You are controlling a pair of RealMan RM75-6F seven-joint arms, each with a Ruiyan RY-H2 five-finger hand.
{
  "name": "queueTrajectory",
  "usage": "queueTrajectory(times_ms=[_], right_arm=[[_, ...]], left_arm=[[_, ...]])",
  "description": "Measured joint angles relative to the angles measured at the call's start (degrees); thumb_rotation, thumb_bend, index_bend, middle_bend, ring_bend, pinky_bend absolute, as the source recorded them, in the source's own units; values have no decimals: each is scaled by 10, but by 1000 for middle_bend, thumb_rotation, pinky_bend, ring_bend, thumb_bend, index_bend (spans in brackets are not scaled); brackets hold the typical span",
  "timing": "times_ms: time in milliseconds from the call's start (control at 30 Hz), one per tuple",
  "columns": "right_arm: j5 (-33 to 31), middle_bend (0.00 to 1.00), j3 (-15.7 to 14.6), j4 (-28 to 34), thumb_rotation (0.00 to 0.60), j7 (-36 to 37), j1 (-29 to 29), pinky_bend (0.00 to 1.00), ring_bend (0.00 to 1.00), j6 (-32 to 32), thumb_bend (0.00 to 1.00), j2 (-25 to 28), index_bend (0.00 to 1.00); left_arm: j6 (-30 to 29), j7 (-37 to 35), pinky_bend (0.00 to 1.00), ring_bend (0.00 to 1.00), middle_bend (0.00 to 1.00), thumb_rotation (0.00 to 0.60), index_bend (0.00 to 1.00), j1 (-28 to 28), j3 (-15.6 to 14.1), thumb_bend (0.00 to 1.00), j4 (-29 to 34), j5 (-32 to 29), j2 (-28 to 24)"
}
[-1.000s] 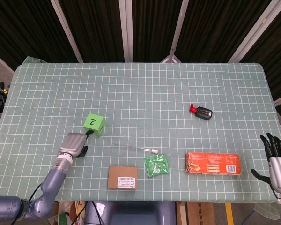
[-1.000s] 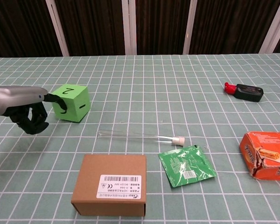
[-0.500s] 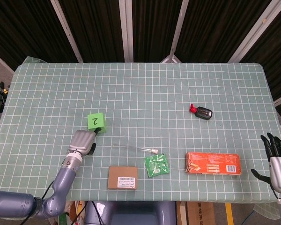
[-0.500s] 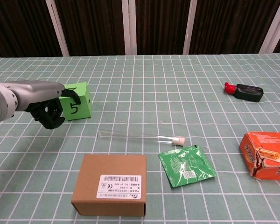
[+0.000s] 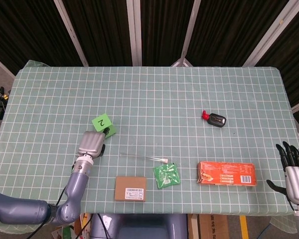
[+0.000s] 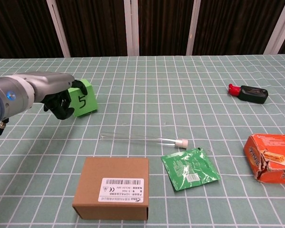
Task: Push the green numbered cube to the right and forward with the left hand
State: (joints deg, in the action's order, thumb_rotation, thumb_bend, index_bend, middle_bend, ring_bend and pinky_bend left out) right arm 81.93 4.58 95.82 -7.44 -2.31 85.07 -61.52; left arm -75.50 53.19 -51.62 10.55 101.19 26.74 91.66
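Green checked cloth covers the tabletop (image 5: 154, 84) on which I am working. My left hand (image 5: 91, 144), grey-backed with dark fingers (image 6: 61, 105) curled under, presses against the near-left side of the green numbered cube (image 5: 103, 124); it grips nothing, the fingers bunched against the cube's face. The head view shows a "2" on the cube's top, the chest view a "5" on its front face. The cube sits just beyond and to the right of this hand, flat on the cloth.

To the right of my left hand, a clear glass tube with a white cap (image 6: 142, 138) lies on its side, apart from the cube. Nearer to me than the tube, a brown cardboard box with a white barcode label (image 6: 112, 187) rests flat. Right of the box lies a green foil sachet (image 6: 190, 168), its upper corner near the tube's cap. Further right is an orange carton (image 5: 226, 173), torn at one end in the chest view. Far beyond it, well apart from everything else, lies a small black object with a red end (image 5: 215, 118).

My right hand (image 5: 295, 167) hangs off the tabletop's right near corner, dark fingers spread and upright, holding nothing.
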Motion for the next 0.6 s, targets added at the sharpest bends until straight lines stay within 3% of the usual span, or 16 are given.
queueTrajectory(times_ms=[600], right_arm=[[-10,0,2,0,600,-4,-3,0,1,-8,45,-1,65]], left_arm=[[-13,42,536,492,652,600,181,-27,21,657,-73,-7,53]])
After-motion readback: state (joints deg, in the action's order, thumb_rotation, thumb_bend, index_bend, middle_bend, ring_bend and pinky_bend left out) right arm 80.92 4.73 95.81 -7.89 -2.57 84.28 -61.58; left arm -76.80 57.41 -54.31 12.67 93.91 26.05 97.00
